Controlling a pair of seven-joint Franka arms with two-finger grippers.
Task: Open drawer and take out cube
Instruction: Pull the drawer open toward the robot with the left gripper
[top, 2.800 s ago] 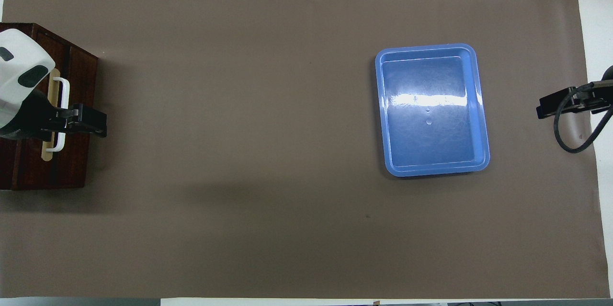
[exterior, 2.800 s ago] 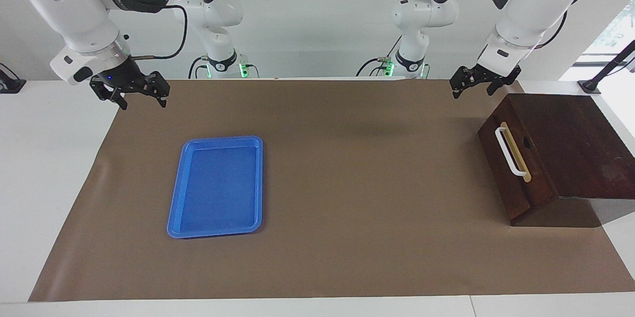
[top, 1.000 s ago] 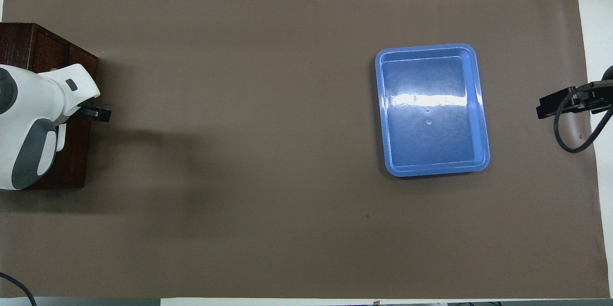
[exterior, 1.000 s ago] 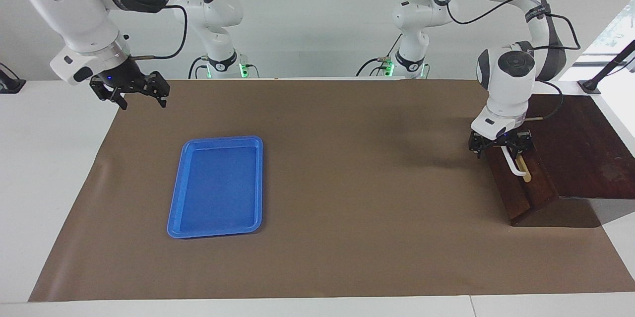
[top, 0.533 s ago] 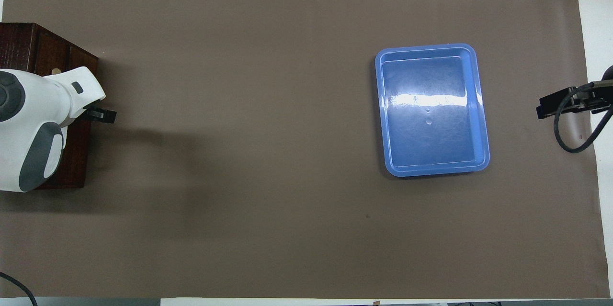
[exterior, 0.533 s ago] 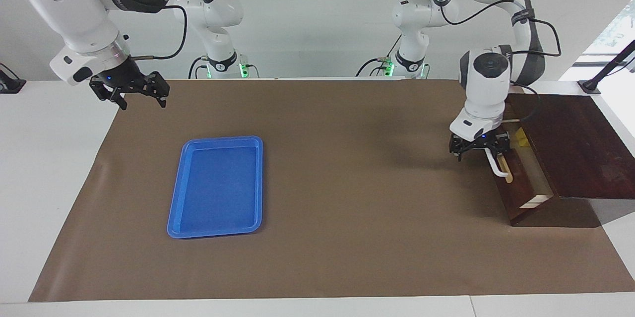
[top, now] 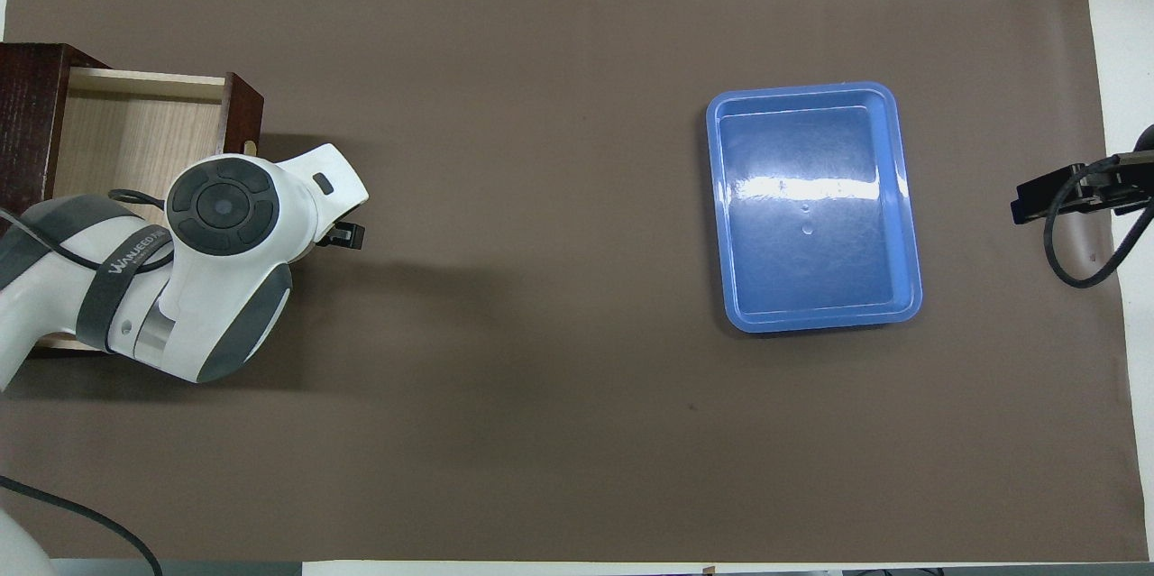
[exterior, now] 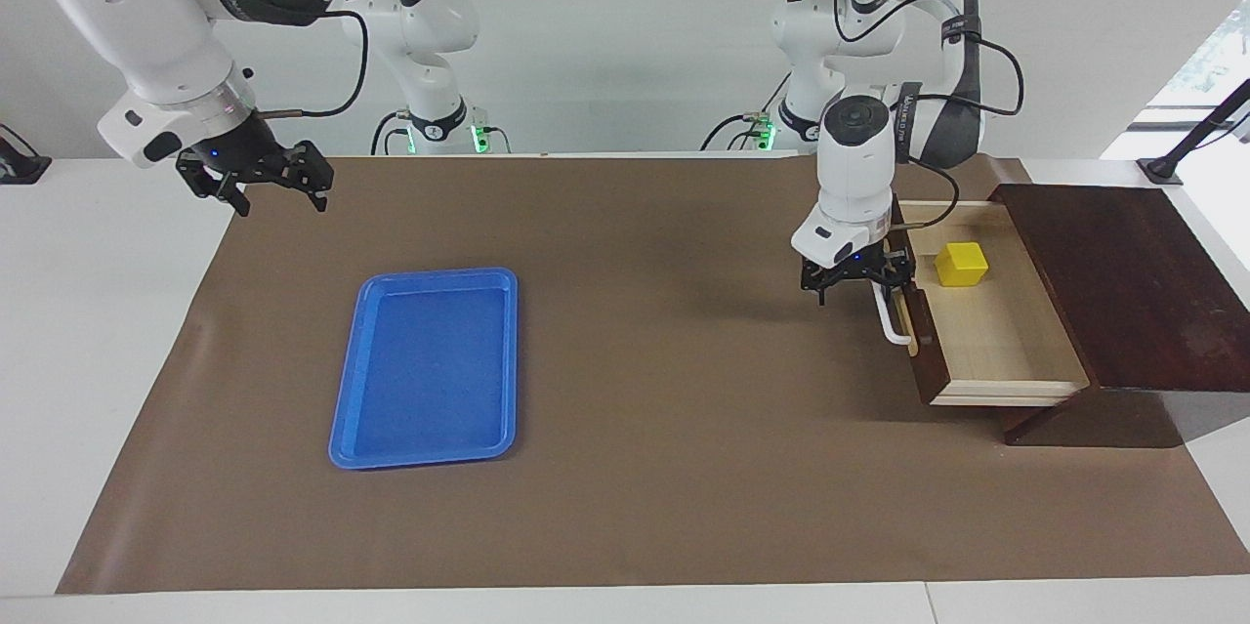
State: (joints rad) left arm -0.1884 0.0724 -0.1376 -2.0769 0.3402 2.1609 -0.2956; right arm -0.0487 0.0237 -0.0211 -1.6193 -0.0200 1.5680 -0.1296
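A white table (exterior: 107,312) carries a wide brown paper mat (exterior: 664,468). On the mat, a flat blue plastic tray (exterior: 427,366) lies off to the side of the right gripper (exterior: 262,185); the dark-brown slanted wooden box (exterior: 1123,292) sits beside the left gripper (exterior: 857,284).

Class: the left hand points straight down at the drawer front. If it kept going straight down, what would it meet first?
Probably the white handle of the drawer, right at the left hand; otherwise the brown mat below. Depth is unclear.

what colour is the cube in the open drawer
Bright yellow cube, seen best in the facing view.
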